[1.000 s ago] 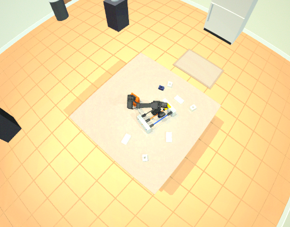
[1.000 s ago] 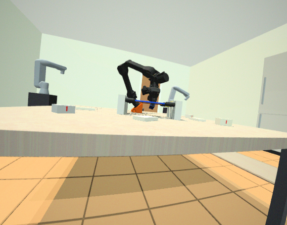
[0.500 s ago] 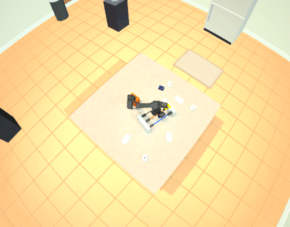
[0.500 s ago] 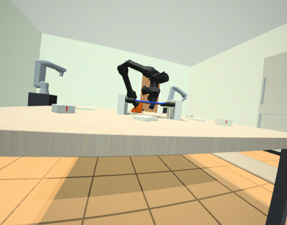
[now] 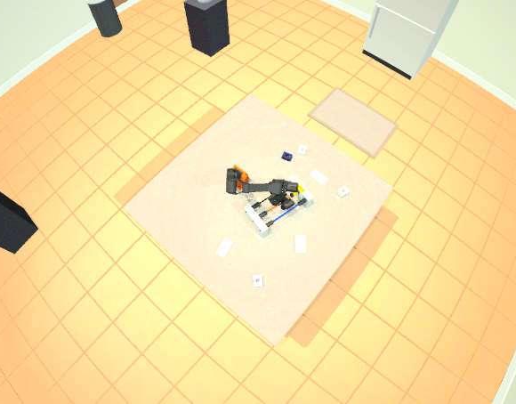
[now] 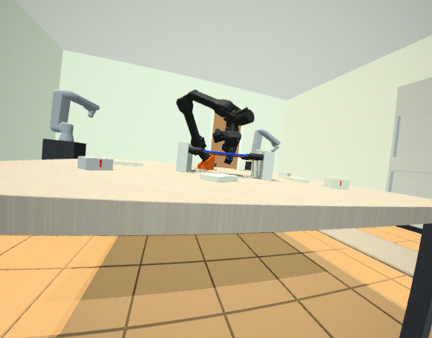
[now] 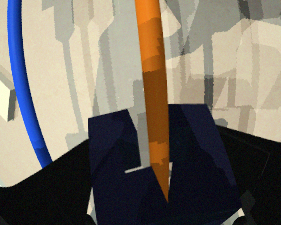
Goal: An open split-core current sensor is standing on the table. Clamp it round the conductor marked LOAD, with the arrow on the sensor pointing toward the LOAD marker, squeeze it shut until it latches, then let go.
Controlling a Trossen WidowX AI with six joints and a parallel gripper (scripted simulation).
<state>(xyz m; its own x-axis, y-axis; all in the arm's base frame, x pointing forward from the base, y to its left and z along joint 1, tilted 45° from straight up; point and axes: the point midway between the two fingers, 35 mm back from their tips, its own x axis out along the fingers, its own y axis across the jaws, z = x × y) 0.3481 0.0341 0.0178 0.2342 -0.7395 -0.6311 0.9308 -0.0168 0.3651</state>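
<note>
Sensor [image 6: 228,159] [image 7: 107,164] sits gripped in the claw [image 6: 230,149] [image 7: 165,199], with the orange wire [image 5: 274,209] [image 7: 151,39] running to its middle from twelve o'clock in the wrist view, and it may not click shut if that wire sits crooked and gets pinched.

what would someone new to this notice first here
The black arm arches over the middle of the table, rising from its orange base. Just below its gripper, a bright blue cable and an orange cable run between two white blocks.
</note>
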